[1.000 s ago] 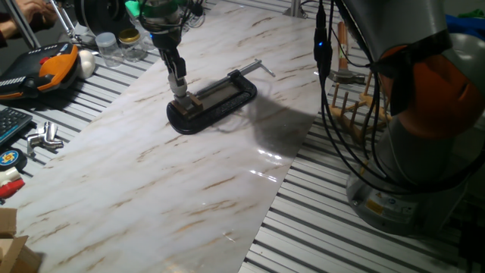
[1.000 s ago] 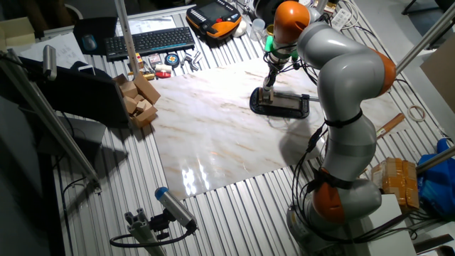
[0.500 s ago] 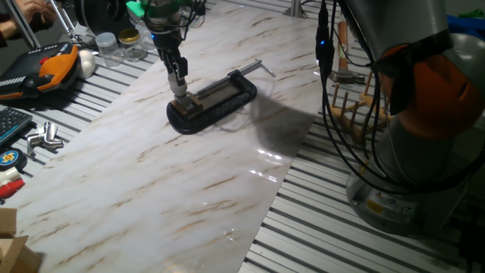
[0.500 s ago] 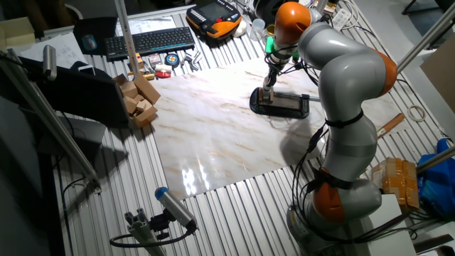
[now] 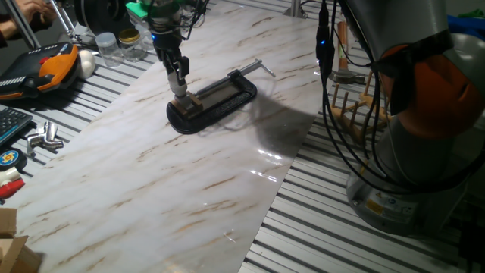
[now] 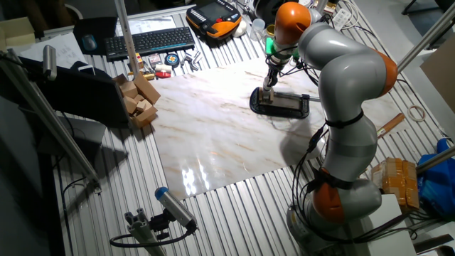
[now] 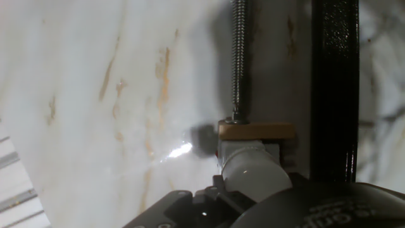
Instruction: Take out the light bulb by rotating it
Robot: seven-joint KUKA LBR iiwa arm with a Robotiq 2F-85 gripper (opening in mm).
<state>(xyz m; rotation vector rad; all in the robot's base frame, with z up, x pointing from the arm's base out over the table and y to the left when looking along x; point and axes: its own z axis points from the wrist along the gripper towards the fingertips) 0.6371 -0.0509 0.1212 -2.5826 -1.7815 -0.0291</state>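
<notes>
Black C-clamp frame and screw hem the light bulb; marble beside lies open

Big rounded arm here, glossy silver-grey shells broken up by bright orange joint bands, one orange cap just behind the wrist and another low by the base. At the wrist there's a green ring, and below it the gripper, slim and dark, holding a pale bulb. Black cables hang in loops along the arm's side, one carrying a small blue light. From the hand view, the gripper's body is black, moulded plastic.
</notes>
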